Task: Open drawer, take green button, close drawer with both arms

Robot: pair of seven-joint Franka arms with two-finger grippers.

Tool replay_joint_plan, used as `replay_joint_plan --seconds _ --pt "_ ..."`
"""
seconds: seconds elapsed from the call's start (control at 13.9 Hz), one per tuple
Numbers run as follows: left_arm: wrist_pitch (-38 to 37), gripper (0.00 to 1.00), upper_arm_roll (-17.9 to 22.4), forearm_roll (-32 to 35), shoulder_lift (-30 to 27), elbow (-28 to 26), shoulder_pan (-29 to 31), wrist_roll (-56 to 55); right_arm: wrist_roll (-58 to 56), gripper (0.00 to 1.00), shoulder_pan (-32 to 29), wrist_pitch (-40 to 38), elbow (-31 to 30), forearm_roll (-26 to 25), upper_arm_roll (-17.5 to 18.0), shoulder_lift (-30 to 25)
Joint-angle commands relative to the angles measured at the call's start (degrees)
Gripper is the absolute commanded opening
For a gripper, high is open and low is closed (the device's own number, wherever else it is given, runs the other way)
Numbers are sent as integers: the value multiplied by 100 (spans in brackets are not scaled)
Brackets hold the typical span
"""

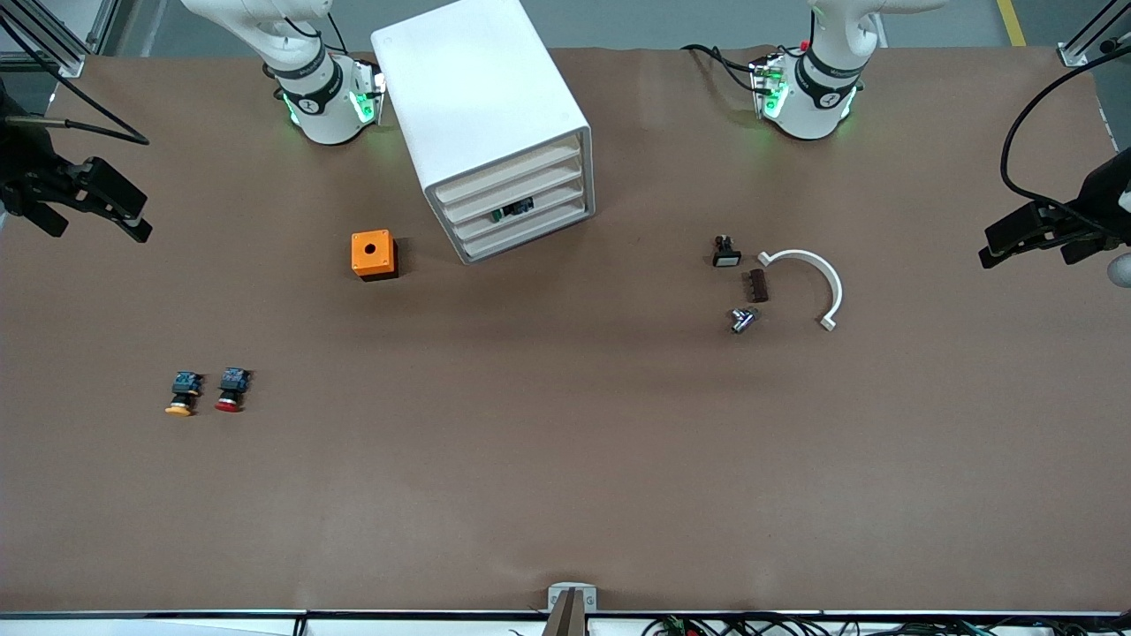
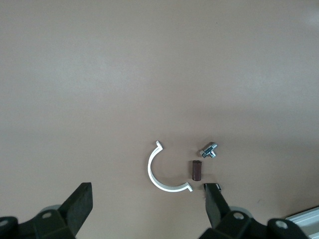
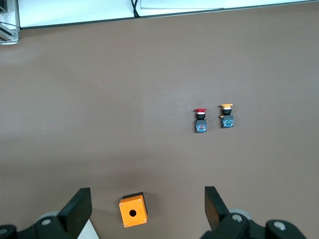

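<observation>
Both arms wait, raised at the table's ends. The left gripper [image 1: 1016,238] hangs with fingers spread wide; the right gripper [image 1: 110,208] likewise gapes, holding nothing.

A robotics lab: two white arms [image 1: 309,84] bolted to a brown-covered worktop [image 1: 565,459], aluminium framing [image 1: 53,44] and cables [image 1: 724,625] around.
</observation>
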Motion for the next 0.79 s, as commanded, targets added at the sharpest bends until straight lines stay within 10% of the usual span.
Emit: replay_joint_plan --seconds 0.0,0.72 --pt "-38 100 -13 48 -112 -82 14 112 -83 100 -26 -70 28 7 -1 -8" --pt "40 100 5 48 387 -100 102 95 -84 100 -17 -114 19 16 -1 -17"
